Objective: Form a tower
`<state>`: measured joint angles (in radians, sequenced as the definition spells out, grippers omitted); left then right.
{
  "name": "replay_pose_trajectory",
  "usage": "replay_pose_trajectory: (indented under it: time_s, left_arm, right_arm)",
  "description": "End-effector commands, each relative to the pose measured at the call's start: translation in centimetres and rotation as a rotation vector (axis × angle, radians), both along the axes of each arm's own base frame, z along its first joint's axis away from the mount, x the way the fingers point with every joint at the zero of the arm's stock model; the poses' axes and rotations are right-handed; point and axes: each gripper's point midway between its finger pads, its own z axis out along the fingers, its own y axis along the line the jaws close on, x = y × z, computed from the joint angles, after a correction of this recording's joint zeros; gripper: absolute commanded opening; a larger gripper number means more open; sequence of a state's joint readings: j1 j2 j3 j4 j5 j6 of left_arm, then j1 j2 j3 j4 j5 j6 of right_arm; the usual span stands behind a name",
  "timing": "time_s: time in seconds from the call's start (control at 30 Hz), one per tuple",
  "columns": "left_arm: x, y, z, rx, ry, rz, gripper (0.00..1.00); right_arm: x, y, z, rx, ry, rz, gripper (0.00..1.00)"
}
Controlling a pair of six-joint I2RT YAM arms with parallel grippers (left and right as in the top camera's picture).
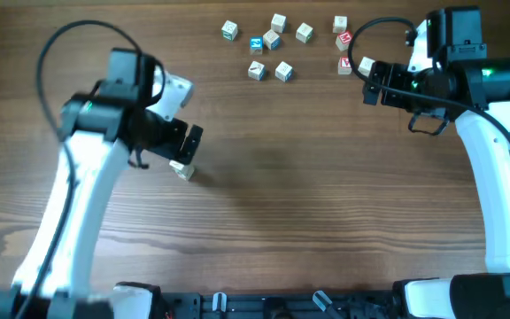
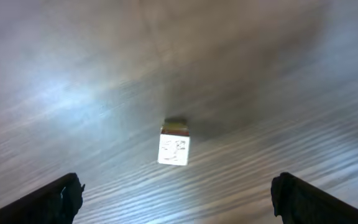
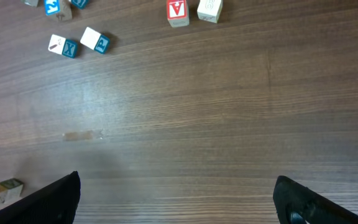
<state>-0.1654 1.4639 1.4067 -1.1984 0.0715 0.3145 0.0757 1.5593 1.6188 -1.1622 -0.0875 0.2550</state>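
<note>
Tower (image 2: 174,148) looks started, sitting under your left end effector (image 2: 178,191); height unclear. Loose cubes (image 1: 304,33) remain unstacked on the bench (image 1: 326,195). Left & right end effector (image 3: 176,193) both wide, empty.

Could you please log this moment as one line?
left fingers open, near tower | right fingers open, empty | loose letter cubes scattered

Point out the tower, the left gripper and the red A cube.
tower (image 2: 174,149), left wrist view, its pale printed face.
left gripper (image 2: 178,198), left wrist view, midway between fingertips.
red A cube (image 3: 177,10), right wrist view, its red-lettered face.
</note>
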Motion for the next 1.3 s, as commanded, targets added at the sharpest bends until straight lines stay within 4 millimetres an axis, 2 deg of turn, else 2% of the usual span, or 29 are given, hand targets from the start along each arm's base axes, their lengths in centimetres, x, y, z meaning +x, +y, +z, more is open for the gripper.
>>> replay_pose_trajectory:
  time_s: [0.0, 0.2, 0.3, 0.57, 0.8, 1.1, 1.27]
  left_arm:
    - [0.1, 1.4, -3.2, 0.136, 0.119, -0.123, 1.00]
    - [1.7, 1.0, -5.9, 0.134, 0.156, -0.138, 1.00]
    - [1.4, 0.7, -6.9, 0.118, 0.190, -0.143, 1.00]
    - [-1.1, 0.4, -10.1, 0.086, 0.279, -0.153, 1.00]
    - [-1.5, 0.5, -13.2, 0.084, 0.265, -0.152, 1.00]
    - [0.1, 0.4, -13.9, 0.086, 0.195, -0.149, 1.00]
    - [0.3, 0.3, -13.0, 0.082, 0.167, -0.142, 1.00]
  right_arm:
    - [-0.1, -0.3, -0.1, -0.019, -0.002, 0.007, 1.00]
    - [0.1, -0.3, -0.5, -0.020, 0.010, 0.006, 1.00]
    - [0.2, -0.3, -1.0, -0.021, 0.023, 0.007, 1.00]
    - [0.5, -0.3, -1.8, -0.022, 0.046, 0.007, 1.00]
    - [0.5, -0.3, -1.8, -0.022, 0.047, 0.007, 1.00]
    - [0.5, -0.3, -1.8, -0.022, 0.047, 0.007, 1.00]
    - [0.5, -0.3, -1.8, -0.022, 0.047, 0.007, 1.00]
